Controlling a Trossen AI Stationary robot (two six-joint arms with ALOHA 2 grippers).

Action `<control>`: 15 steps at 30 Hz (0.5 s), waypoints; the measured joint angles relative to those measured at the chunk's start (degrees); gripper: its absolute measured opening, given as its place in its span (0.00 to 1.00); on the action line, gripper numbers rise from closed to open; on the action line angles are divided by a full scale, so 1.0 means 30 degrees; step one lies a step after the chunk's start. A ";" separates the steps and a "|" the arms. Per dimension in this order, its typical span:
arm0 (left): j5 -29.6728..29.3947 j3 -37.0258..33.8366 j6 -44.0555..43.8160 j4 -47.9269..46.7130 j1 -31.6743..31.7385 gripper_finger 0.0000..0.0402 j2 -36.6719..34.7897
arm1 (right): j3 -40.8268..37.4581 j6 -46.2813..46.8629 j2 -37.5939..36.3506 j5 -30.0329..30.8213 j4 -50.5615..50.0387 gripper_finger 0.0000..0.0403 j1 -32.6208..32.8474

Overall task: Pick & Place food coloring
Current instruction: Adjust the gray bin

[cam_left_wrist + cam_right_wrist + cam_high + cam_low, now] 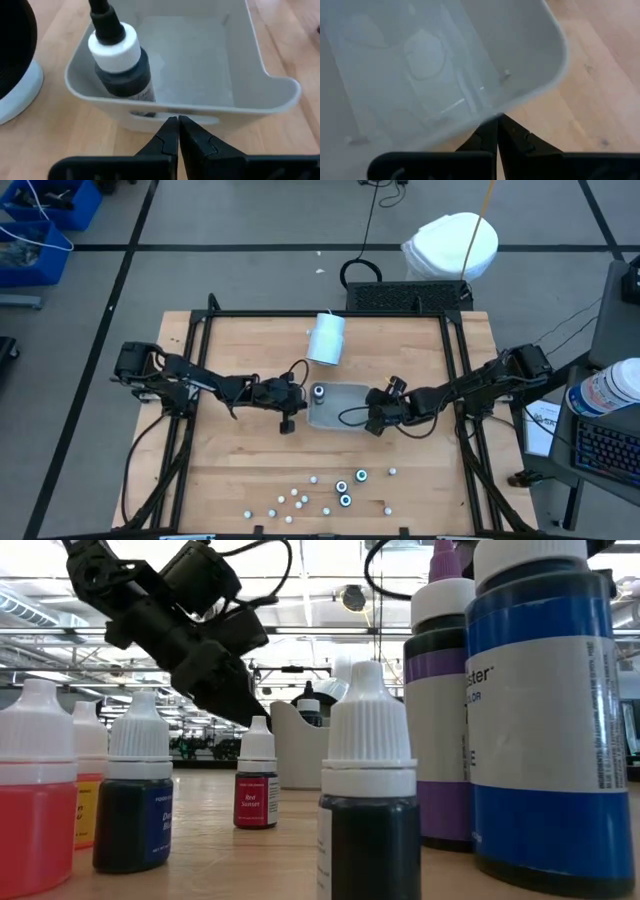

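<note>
We note the bottles (322, 495) as tiny, white-capped, a few with dark bodies ringed green or blue, scattered upright on the tabletop (240, 450) along its near edge; in the low view their labels read red, dark blue and purple, with one red-labelled bottle (257, 790) standing farther back. One dark bottle (121, 65) with a white cap already stands upright in the tray (340, 395), in the corner on the left arm's side. The tray is pale grey, rectangular, mid-tabletop, between the two arms. A pale cylinder (326, 337) lies just behind the tray, apart from it. A black nozzle tip rises from the bottle's cap in the left wrist view. The left hand (178, 131) sits just outside the tray wall, below the bottle, fingers together, holding nothing. The right hand (497, 128) is at the tray's opposite end, at the rim, fingers together and empty; whether it touches the wall we cannot tell.
</note>
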 joint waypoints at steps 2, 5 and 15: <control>-0.0002 0.0044 -0.0081 0.0404 0.0000 0.02 -0.0138 | 0.0000 -0.0002 -0.0341 -0.0005 0.0037 0.00 0.0062; 0.0001 0.0004 -0.0153 -0.0299 0.0000 0.01 -0.0472 | -0.0007 0.0000 -0.0837 -0.0017 -0.0162 0.00 0.0145; -0.0009 0.0020 -0.0423 -0.2423 0.0000 0.10 -0.1278 | 0.0000 0.0623 -0.2616 -0.0022 -0.1337 0.00 0.0697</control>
